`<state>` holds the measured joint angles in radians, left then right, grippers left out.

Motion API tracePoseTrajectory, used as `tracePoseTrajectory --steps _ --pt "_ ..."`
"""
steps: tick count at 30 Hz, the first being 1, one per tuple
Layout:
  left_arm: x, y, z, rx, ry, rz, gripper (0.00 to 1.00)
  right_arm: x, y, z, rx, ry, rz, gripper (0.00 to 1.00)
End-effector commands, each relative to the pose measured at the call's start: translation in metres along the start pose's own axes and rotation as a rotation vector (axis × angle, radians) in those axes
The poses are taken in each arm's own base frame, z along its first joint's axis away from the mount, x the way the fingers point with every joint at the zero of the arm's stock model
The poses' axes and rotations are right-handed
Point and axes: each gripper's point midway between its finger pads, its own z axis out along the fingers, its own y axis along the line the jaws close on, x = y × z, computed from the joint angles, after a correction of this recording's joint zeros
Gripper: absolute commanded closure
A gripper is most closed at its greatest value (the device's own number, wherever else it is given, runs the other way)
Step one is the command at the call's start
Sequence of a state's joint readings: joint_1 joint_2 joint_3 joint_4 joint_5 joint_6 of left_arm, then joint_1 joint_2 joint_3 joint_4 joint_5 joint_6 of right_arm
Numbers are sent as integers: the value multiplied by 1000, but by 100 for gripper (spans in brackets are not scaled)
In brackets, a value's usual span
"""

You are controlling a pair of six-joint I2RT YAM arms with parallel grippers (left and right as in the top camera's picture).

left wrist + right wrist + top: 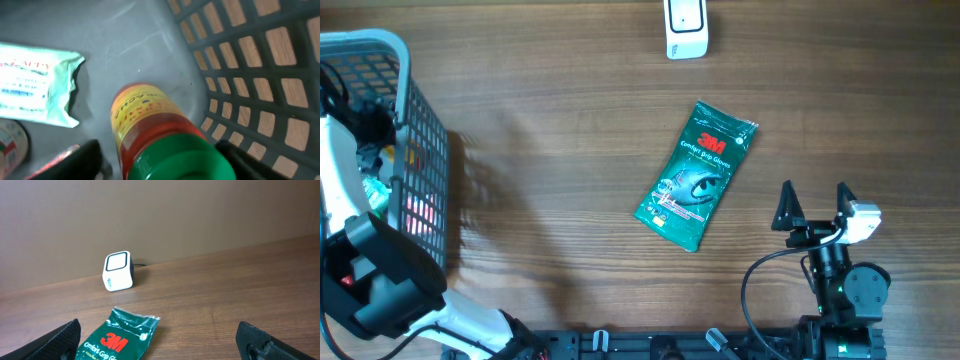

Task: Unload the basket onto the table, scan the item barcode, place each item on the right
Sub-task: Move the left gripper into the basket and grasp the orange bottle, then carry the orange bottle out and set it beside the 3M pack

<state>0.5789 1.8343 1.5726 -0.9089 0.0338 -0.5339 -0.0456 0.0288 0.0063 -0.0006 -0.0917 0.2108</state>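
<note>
Left wrist: bottle [152, 130], green cap, yellow-red label, in basket [150, 35].

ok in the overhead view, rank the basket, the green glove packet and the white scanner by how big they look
1. basket, largest, even though the frame edge cuts it off
2. green glove packet
3. white scanner, smallest, though the top edge crops part of it

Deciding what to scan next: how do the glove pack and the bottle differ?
The glove pack lies flat on the table; the bottle is in the basket. The pack is a flat green pouch; the bottle is round, with a yellow-red label. Both carry green: the bottle's cap.
</note>
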Motion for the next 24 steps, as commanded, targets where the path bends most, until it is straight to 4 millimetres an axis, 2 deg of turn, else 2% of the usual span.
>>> tracePoseTrajectory --steps 1,5,8,11,15,18,21,24 --pt "0 -1 -3 13 4 -1 40 -1 -2 0 14 -4 -1 0" --pt "-12 -4 -29 46 -68 -4 51 -1 -2 0 13 -4 -1 0" --pt "-26 -8 -60 79 -148 -8 51 -1 -2 0 14 -4 -1 0" --pt "-43 -14 -108 143 -256 -17 51 -1 -2 0 14 -4 -1 0" --pt "-52 -23 -175 236 -391 -14 51 -1 -2 0 14 -4 -1 0" --pt "-46 -33 -220 335 -454 1 51 -1 -2 0 13 -4 -1 0" --pt "-28 -43 -265 461 -494 40 52 -1 -2 0 14 -4 -1 0" --pt "-5 -56 -297 563 -505 94 53 -1 -2 0 14 -4 -1 0"
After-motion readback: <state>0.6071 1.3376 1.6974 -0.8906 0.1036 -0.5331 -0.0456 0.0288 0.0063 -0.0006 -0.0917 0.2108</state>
